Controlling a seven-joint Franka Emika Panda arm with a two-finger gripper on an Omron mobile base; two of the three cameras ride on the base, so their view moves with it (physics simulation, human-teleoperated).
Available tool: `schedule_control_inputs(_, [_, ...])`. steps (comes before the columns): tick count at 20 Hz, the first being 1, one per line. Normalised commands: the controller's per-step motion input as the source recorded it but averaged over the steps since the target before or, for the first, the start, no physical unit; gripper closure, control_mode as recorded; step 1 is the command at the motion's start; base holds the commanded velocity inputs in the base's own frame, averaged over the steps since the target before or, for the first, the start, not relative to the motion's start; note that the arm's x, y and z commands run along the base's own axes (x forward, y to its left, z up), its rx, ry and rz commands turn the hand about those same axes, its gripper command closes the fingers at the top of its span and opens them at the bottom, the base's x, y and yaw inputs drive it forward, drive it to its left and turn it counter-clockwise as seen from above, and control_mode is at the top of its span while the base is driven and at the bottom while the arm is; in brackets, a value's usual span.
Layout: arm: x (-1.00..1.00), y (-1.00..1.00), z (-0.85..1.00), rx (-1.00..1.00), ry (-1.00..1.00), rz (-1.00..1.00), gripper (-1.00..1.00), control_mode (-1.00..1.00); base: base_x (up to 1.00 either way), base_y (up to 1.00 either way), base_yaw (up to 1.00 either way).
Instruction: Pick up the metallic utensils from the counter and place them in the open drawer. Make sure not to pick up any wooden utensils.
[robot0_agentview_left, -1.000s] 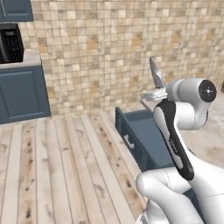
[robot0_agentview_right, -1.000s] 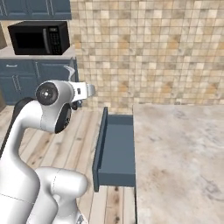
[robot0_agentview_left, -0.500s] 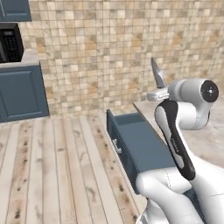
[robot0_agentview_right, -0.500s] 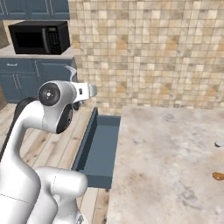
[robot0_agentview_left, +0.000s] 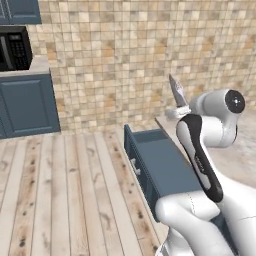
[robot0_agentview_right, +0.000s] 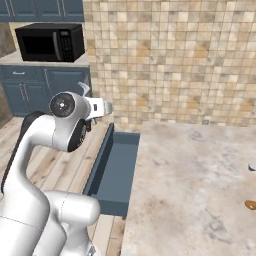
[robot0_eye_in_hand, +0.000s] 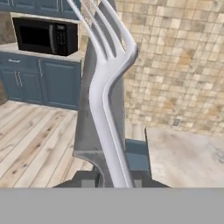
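Silvery metal is filling the centre of the hand view: a fork (robot0_eye_in_hand: 106, 87) and a broad-bladed knife (robot0_eye_in_hand: 94, 109) are standing together, rising from the bottom edge toward the top, with the jaws (robot0_eye_in_hand: 114, 181) pinching narrowly on their lower ends. In the left base view the knife blade (robot0_agentview_left: 176, 91) is pointing upward at centre right, just above the white arm's wrist. The open drawer (robot0_agentview_left: 162, 165) is jutting out in the middle of that frame, below the held pieces, its blue front facing the wooden floor (robot0_agentview_left: 60, 200). In the right base view the drawer (robot0_agentview_right: 117, 170) is sitting at lower centre, against the marbled tabletop (robot0_agentview_right: 195, 185) that is spreading across the lower right. A small orange-brown piece (robot0_agentview_right: 250, 204) is lying at the right edge of the tabletop. A black microwave (robot0_agentview_right: 50, 42) is sitting at upper left.
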Motion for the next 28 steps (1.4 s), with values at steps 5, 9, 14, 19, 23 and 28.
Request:
schedule_control_inputs(5, [0.32,0.00,-0.60,-0.03,0.34,-0.03,1.00,-1.00,0.00,0.00,0.00])
schedule_control_inputs(9, [0.45,0.02,-0.44,-0.01,0.17,-0.06,1.00,-1.00,0.00,0.00,0.00])
schedule_control_inputs(14, [0.40,-0.01,-0.59,0.00,0.09,-0.01,1.00,-1.00,0.00,0.00,0.00])
schedule_control_inputs(19, [0.42,0.00,-0.76,0.00,0.12,0.00,1.00,-1.00,0.00,0.00,0.00])
schedule_control_inputs(23, [0.41,0.00,-0.63,0.00,0.11,0.00,1.00,-1.00,0.00,0.00,0.00])
schedule_control_inputs(28, [0.48,0.00,-0.73,0.00,0.16,0.00,1.00,-1.00,0.00,0.00,0.00])
